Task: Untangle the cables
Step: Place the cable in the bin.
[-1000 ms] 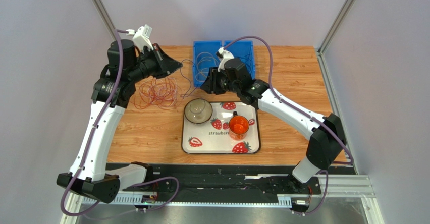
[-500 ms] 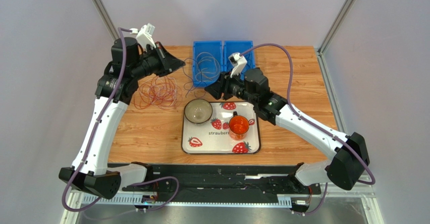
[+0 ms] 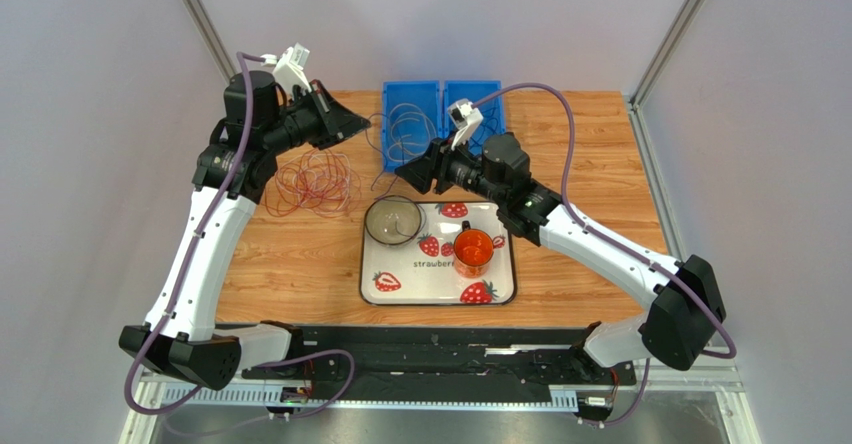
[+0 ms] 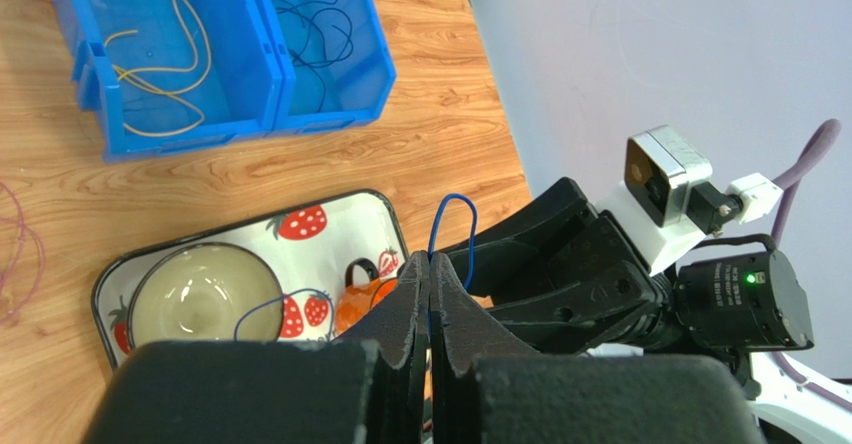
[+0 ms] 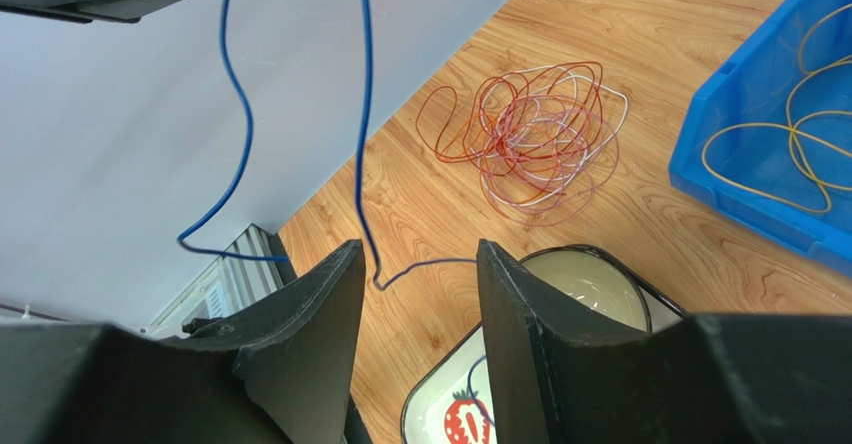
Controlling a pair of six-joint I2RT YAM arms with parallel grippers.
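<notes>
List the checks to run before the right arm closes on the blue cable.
1. Left end effector shut on the blue cable: ok.
2. Right end effector open: ok, its jaws stand apart.
3. Blue cable lined up inside the right end effector's gap: cannot tell. It crosses the gap in the right wrist view, but its depth is unclear.
4. Blue cable apart from the red-and-white tangle: ok.
5. Slack clear of the bowl on the strawberry tray: ok, it hangs in the air above the bowl.
</notes>
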